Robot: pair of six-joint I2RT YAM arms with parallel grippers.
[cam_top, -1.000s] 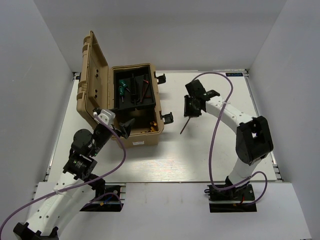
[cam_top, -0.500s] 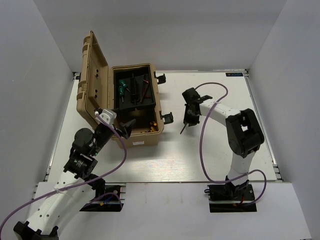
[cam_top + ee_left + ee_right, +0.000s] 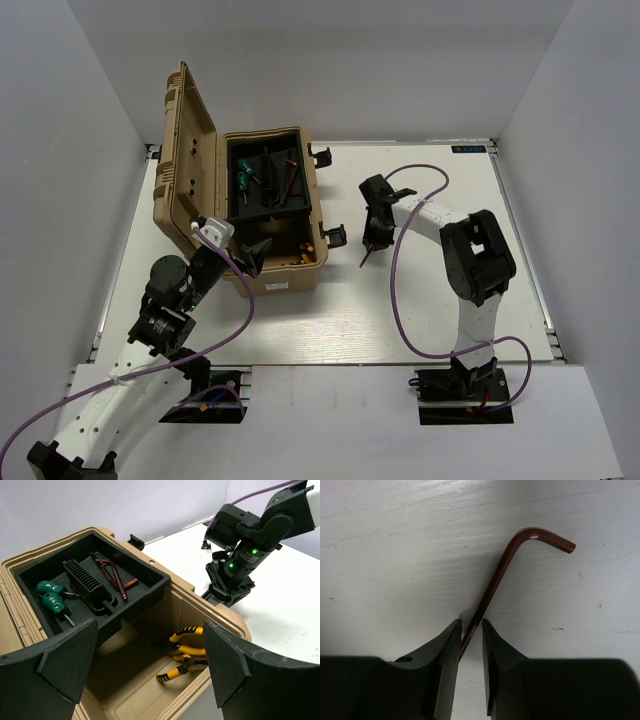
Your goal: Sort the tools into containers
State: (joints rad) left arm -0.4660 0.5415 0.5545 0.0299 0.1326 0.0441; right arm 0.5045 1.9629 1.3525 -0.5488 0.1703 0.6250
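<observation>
Currently, no writing is legible: a small blue label [image 3: 470,148] at the far edge of the tabletop [image 3: 330,320] and a pale sticker [image 3: 280,287] on the front wall of the toolbox [image 3: 300,272] are both too small to read.

The tan toolbox stands open at the left of the tabletop, with its lid raised on its left side. A black tray [image 3: 155,577] fills its far half. The tray holds two green-handled screwdrivers [image 3: 50,597], a black ribbed holder [image 3: 87,580] and two thin red-brown hex keys [image 3: 122,586]. The lower compartment beside the tray holds two yellow-and-black-handled pliers [image 3: 185,652].

The left gripper [image 3: 250,255] hovers above the near end of the toolbox, its fingers spread wide and holding nothing.

The right arm reaches to mid-tabletop, just right of the toolbox, with its wrist pointing down. The right gripper [image 3: 471,630] has its fingers drawn narrow onto the long leg of an L-shaped red-brown hex key [image 3: 495,580]. The bent end lies close over the white surface; whether it touches cannot be told.
</observation>
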